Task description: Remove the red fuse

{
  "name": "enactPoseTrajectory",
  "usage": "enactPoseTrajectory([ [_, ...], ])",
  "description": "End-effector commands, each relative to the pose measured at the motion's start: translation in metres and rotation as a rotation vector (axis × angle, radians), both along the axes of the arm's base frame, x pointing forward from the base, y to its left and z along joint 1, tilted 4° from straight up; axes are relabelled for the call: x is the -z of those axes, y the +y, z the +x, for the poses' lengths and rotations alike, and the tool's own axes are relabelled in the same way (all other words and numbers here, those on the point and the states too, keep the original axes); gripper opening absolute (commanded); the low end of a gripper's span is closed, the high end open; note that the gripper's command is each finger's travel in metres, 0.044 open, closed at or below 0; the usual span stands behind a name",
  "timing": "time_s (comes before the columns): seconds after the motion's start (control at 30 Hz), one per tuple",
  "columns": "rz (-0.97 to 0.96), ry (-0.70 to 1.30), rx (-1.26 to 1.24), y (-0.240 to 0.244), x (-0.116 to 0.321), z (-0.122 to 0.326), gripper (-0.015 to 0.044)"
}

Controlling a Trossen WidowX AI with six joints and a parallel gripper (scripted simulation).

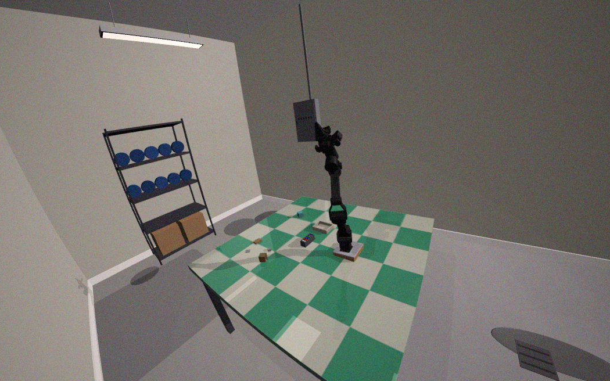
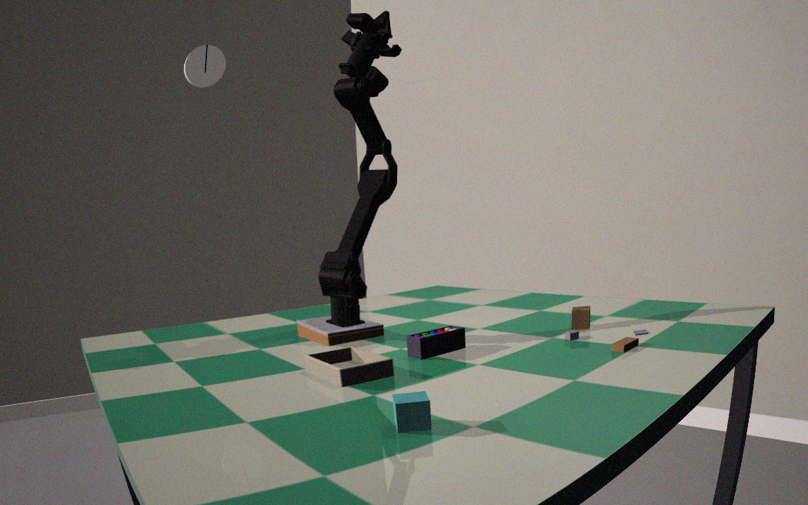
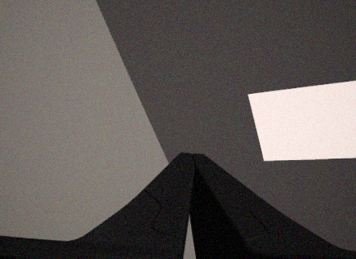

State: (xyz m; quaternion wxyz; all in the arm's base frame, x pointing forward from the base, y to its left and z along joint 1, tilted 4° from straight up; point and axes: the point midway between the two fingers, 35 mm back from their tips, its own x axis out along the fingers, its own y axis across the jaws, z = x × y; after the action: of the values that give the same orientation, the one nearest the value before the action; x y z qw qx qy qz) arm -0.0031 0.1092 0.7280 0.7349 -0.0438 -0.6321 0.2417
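The dark fuse block (image 1: 304,243) (image 2: 420,348) stands on the table with a row of small coloured fuses in its top. The red fuse (image 2: 440,330) sits in the row between a blue one and a white one. The pale open tray (image 1: 320,230) (image 2: 366,373) lies near the block, and no fuse shows in it. My gripper (image 1: 316,124) (image 2: 386,13) (image 3: 190,165) is shut with its fingertips together and nothing between them. It is high above the table, at the top of the raised arm, pointing upward and far from the block.
The arm's base (image 1: 348,252) (image 2: 369,333) stands beside the block and tray. A teal cube (image 1: 300,214) (image 2: 412,413) lies beyond the tray from the base. A brown cube (image 1: 262,257) (image 2: 580,317), a flat brown block (image 1: 257,241) (image 2: 624,344) and small grey pieces lie on the block's other side.
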Motion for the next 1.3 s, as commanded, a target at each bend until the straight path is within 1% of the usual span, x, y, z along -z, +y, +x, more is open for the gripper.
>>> enactPoseTrajectory([
  [0.0,0.008,0.001,0.0,-0.003,-0.001,0.0,0.0026],
  [0.03,0.032,0.003,0.0,-0.01,-0.002,0.002,0.0053],
  [0.07,0.072,0.009,0.001,-0.024,-0.005,0.005,0.0066],
  [0.23,0.306,0.07,0.014,-0.101,-0.009,0.031,0.0066],
  [0.33,0.416,0.119,0.024,-0.138,-0.005,0.05,0.0066],
  [0.47,0.579,0.222,0.042,-0.191,0.01,0.087,0.0066],
  [0.6,0.723,0.354,0.067,-0.235,0.035,0.131,0.0066],
  [0.77,0.869,0.556,0.109,-0.275,0.081,0.191,0.0066],
  [0.93,0.971,0.795,0.16,-0.297,0.14,0.251,0.0066],
  [1.1,1.02,1.063,0.215,-0.299,0.208,0.306,0.0066],
  [1.27,1.01,1.353,0.274,-0.284,0.282,0.35,0.0066],
])
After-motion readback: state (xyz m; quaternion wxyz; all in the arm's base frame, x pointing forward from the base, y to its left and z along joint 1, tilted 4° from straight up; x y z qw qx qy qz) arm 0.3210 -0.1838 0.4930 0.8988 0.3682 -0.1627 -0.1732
